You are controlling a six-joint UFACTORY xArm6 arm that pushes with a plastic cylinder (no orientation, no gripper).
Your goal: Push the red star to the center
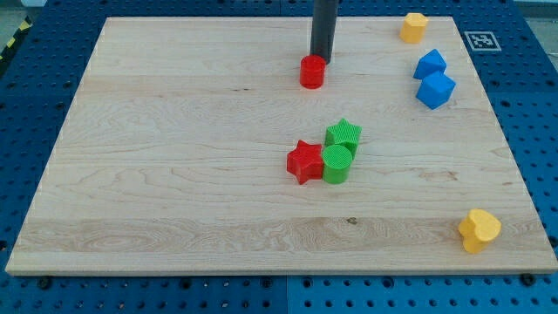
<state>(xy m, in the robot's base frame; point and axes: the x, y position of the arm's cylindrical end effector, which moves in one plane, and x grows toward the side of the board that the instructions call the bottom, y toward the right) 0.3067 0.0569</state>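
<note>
A pale wooden board (174,174) filled most of the view and lay on a blue perforated table (35,70); a small black-and-white marker tag (480,39) sat on the table just off the board's corner at two o'clock. The dark rod (323,26) entered from twelve o'clock, standing upright, and my tip (322,59) ended immediately behind a red cylinder (312,71), touching or very nearly touching its far edge; the rod carried no hand or jaws, so there was nothing to spread, press together or pinch. Two blue blocks, the upper one triangular and the lower one a cube, lay at two o'clock near the board's right edge: the upper blue block (430,64) and the lower blue block (435,90) stood in contact or just beside one another. A yellow heart-like block (479,230) rested near the corner at four o'clock, well apart from everything else. Near the board's middle, slightly toward five o'clock from centre, three blocks formed a tight cluster: the red star (304,161) lay at the cluster's nine o'clock side, touching the green cylinder (337,163), and a green star (343,134) sat just behind that cylinder at its one o'clock. A smaller yellow block (413,27), shape unclear, stood at one o'clock close to the board's top edge.
</note>
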